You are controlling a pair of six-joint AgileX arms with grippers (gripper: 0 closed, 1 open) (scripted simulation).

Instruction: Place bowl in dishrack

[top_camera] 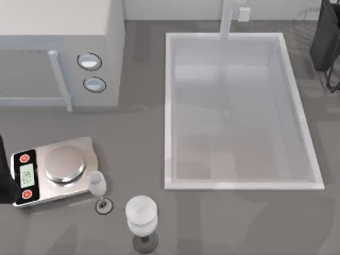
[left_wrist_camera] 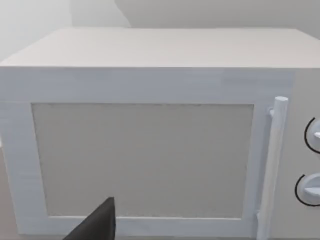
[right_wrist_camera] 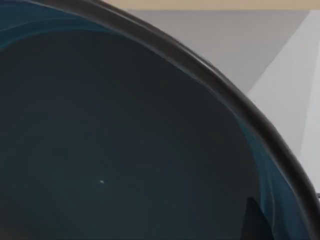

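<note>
**Right wrist view: bowl very close, rack at the far right corner**

Right wrist view has the bowl just before my right camera, teal inside with a dark rim. I cannot tell whether my right fingers clamp it. The dishrack stands at the table's far right edge, beside the sink. I judge the risk is a slipping bowl, or its wide rim catching the thin wires. My left arm is parked at the left edge, facing the microwave.
</note>
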